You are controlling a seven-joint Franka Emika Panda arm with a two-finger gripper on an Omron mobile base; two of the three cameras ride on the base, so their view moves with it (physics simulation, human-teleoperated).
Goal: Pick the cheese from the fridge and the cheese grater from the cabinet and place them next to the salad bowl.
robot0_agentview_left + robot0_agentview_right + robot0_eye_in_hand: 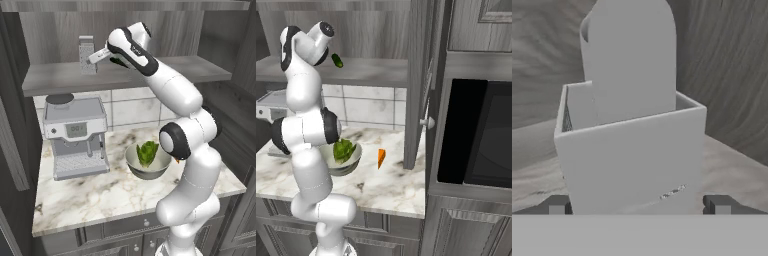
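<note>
The cheese grater (85, 50), a grey tapered box with a handle on top, stands upright on the open shelf of the cabinet (60, 80). My gripper (91, 60) reaches it from the right. In the hand view the grater (632, 150) stands close between my two spread fingertips (558, 205), and my gripper (638, 205) is open. The salad bowl (132, 161) with green lettuce sits on the marble counter below. The orange cheese (381, 157) lies on the counter just right of the bowl (356, 151). The fridge is out of view.
A grey coffee machine (77, 132) stands on the counter (90, 200) left of the bowl, under the shelf. A small dark green item (337, 61) lies on the shelf. At the right stand an open cabinet door (418, 100) and a dark oven opening (476, 135).
</note>
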